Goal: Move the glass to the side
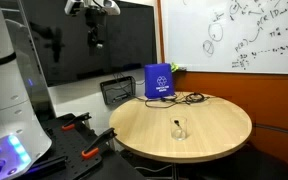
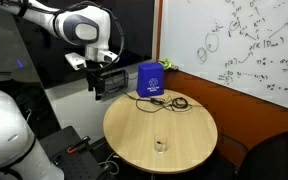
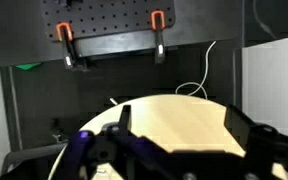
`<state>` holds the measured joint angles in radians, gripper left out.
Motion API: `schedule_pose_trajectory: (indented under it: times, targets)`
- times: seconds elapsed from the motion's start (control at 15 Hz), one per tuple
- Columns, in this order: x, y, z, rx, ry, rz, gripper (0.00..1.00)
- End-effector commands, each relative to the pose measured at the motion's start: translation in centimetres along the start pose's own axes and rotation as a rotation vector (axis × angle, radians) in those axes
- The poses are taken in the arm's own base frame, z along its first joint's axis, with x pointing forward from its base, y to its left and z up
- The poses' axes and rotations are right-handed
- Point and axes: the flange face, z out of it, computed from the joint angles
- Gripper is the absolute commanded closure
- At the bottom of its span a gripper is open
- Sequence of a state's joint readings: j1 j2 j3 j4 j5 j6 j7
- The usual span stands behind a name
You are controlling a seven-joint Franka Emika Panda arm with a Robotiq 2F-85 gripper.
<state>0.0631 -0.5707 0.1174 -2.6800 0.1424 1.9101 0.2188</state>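
Small clear drinking glass [image 1: 179, 128] on a round, pale wooden desk [image 1: 134, 125], claw raised off to the side.

The glass stands upright near the desk's edge opposite the blue box with a white mark [image 1: 159, 82], well apart from it. A loose black cable [image 1: 191, 98] lies beside the box. A scribbled whiteboard [image 1: 234, 35] and a dark wall panel [image 1: 124, 40] back the smooth, matte top. The black gripper [image 2: 96, 82] hangs beyond the desk's edge, fingers spread apart.
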Motion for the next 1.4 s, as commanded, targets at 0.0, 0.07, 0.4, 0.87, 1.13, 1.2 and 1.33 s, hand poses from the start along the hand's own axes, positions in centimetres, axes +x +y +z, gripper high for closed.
schedule_pose_trajectory:
  times: [0.0, 0.07, 0.4, 0.87, 1.13, 1.2, 1.33]
  targets:
    - [0.0, 0.0, 0.0, 0.000, 0.000, 0.000, 0.00]
    - [0.0, 0.0, 0.0, 0.000, 0.000, 0.000, 0.00]
    - [0.0, 0.0, 0.0, 0.000, -0.001, 0.000, 0.00]
    - [10.6, 2.5, 2.9, 0.103, 0.213, 0.301, 0.00]
    - [18.4, 5.0, 7.0, 0.095, 0.250, 0.421, 0.00]
    - [20.1, 5.6, 8.1, 0.089, 0.237, 0.440, 0.00]
    - [23.5, 6.9, 10.5, 0.056, 0.223, 0.489, 0.00]
